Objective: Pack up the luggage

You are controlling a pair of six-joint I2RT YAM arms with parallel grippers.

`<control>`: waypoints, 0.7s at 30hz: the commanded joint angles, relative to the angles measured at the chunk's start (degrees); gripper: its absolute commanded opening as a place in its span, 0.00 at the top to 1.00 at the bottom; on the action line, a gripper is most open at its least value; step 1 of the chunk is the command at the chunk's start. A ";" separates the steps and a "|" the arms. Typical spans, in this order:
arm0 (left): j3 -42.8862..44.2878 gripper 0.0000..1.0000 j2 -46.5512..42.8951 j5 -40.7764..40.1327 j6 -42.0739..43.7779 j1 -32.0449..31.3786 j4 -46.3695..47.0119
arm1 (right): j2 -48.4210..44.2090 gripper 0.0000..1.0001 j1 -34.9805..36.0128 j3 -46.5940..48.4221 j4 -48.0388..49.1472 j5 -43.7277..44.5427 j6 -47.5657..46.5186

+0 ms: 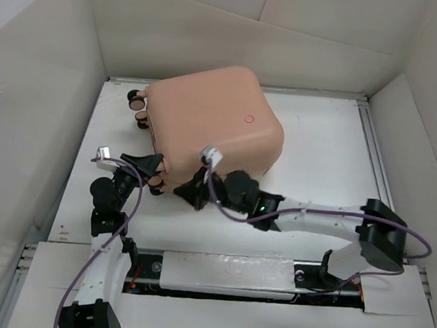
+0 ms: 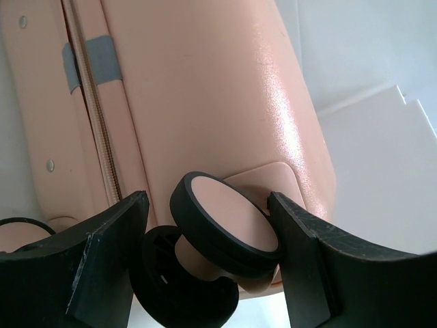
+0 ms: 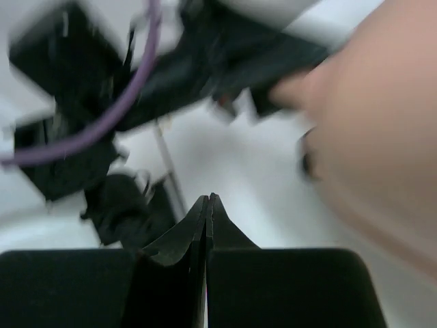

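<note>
Peach-pink luggage (image 1: pixel 214 119) is lying closed on the white desk (image 1: pixel 324 156), sitting toward the back and a bit left of centre, with the small round button (image 1: pixel 249 119) on its shell facing up. You can see 2 of the caster wheels (image 1: pixel 137 98) poking out on its left end, near the back corner. The left pincer (image 1: pixel 152 171) is down at the near-left corner of the case. From the left wrist view its jaws stand apart with 1 pink-faced caster (image 2: pixel 229 222) sitting right between them. There's a gap on 1 side, and the other finger (image 2: pixel 300 239) is right up against the wheel's rim, though tbh I can't tell if it actually touches. That same view shows the zipper (image 2: pixel 95 123) running along the seam with a grey patch (image 2: pixel 102 58) across it. The right pincer (image 1: pixel 189 192) is at the near edge of the case, close to its left end, and it's clamped fully closed on nothing, both fingers (image 3: pixel 171 246) pressed flat together. The right wrist view is really blurry, with just a pink blob of the shell off to the right. White walls (image 1: pixel 44 84) box in the whole desk.
</note>
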 commanded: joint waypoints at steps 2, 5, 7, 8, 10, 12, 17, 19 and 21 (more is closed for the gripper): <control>-0.41 1.00 1.02 8.05 3.18 -1.31 -0.22 | 5.98 1.00 7.14 -1.36 1.55 8.20 0.92; 1.00 1.00 -0.55 6.82 6.96 -1.31 -5.93 | -0.69 1.00 5.92 -8.89 -3.25 19.01 0.92; 1.00 1.00 -1.27 6.03 6.96 -1.31 -5.94 | -9.82 1.00 2.07 -12.86 -6.78 21.83 0.31; 1.00 1.00 -1.27 6.03 6.96 -1.31 -5.94 | -12.99 1.00 0.39 -17.24 -8.01 23.50 -0.21; 0.30 1.00 -1.27 5.25 6.96 -1.31 -5.15 | -21.78 0.94 -4.26 -21.57 -10.21 23.52 -0.74; 0.30 1.00 -0.57 5.24 6.35 -1.31 -5.15 | -26.09 0.82 -11.90 -26.21 -11.01 19.49 -2.67; 4.24 1.00 -0.56 3.14 6.35 -1.31 -7.33 | -26.39 0.60 -26.68 -28.27 -8.47 8.51 -11.09; 6.10 1.00 -2.58 1.37 6.35 -1.31 -9.28 | -24.09 0.60 -30.73 -25.72 -8.47 4.02 -12.87; 9.17 1.00 -3.64 -2.21 8.01 -1.31 -13.03 | -21.29 0.59 -33.36 -24.40 -8.47 1.73 -14.89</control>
